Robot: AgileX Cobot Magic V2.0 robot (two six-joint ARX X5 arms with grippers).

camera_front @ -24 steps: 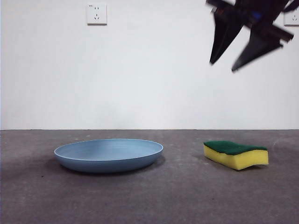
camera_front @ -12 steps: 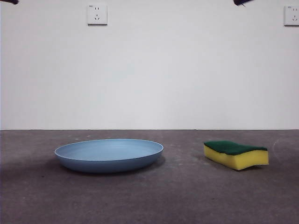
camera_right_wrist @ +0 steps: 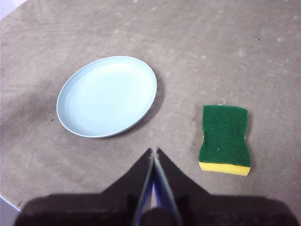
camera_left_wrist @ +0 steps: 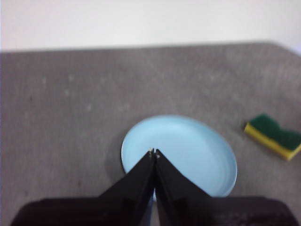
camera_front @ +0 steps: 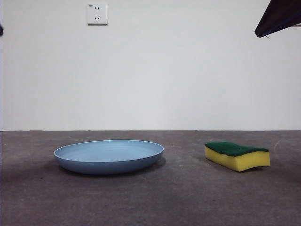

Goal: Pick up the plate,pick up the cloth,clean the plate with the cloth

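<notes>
The light-blue plate (camera_front: 109, 156) lies flat on the grey table, left of centre in the front view. The cloth, a yellow sponge with a green top (camera_front: 237, 156), rests to its right, apart from it. My left gripper (camera_left_wrist: 154, 153) hangs high up, left of the plate (camera_left_wrist: 181, 155), jaws shut and empty; the cloth (camera_left_wrist: 274, 136) lies off to one side. My right gripper (camera_right_wrist: 154, 151) is also high up and shut, hovering at the far right, on the cloth's side. A dark arm tip (camera_front: 278, 18) shows at the top right corner of the front view.
A white wall with a socket (camera_front: 97, 13) rises behind the table. The table's rounded edge (camera_right_wrist: 5, 200) shows in the right wrist view, with bare grey tabletop (camera_front: 183, 197) around both objects.
The open gripper seen at the top right a second ago rose out of the front view, then a dark tip came back into that corner. Plate and cloth stayed put.
</notes>
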